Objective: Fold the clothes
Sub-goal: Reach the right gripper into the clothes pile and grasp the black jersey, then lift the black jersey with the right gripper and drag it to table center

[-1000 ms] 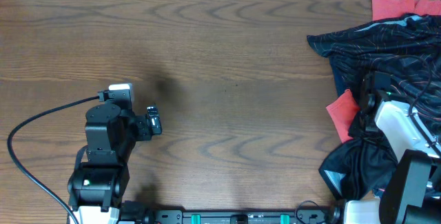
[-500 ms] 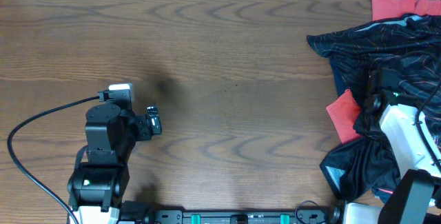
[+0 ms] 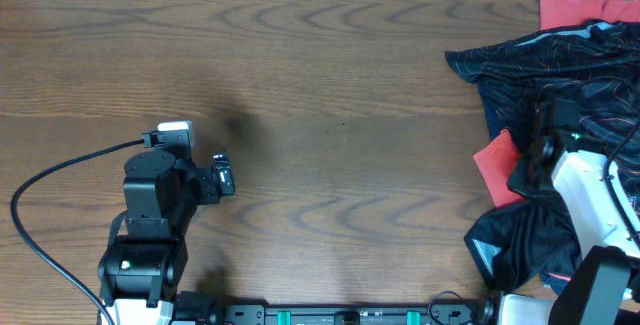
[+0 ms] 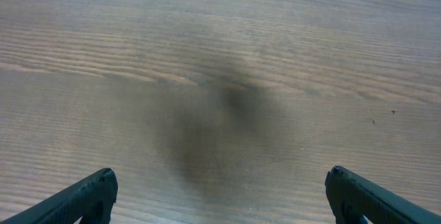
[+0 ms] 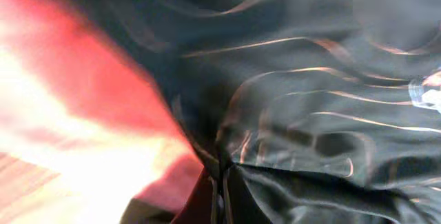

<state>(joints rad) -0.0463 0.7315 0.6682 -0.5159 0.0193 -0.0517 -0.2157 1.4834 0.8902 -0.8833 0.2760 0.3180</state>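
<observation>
- The jersey (image 3: 560, 60) was bunched in a heap at the far right of the surface (image 3: 340, 85). It ran roughly from the far edge down toward my side, but it was too crumpled to have a real long axis.
- A red T-shirt (image 3: 497, 165) poked out at the heap's left edge, with more red cloth up at the far corner.
- The right gripper (image 5: 222, 189) was buried right in the heap. In the right wrist view its fingers looked pressed together on a pinch of the shiny black cloth. The folds pulled in to that spot, and red cloth lay just beside it.
- The left gripper (image 4: 220, 186) sat well apart from all that, over bare wood on the left, fingers wide apart and holding nothing.
- So the right arm was the nearer one by a mile. My read was that the jersey had to come leftward onto the open middle before any fold.
- No bins or baskets anywhere in view.
</observation>
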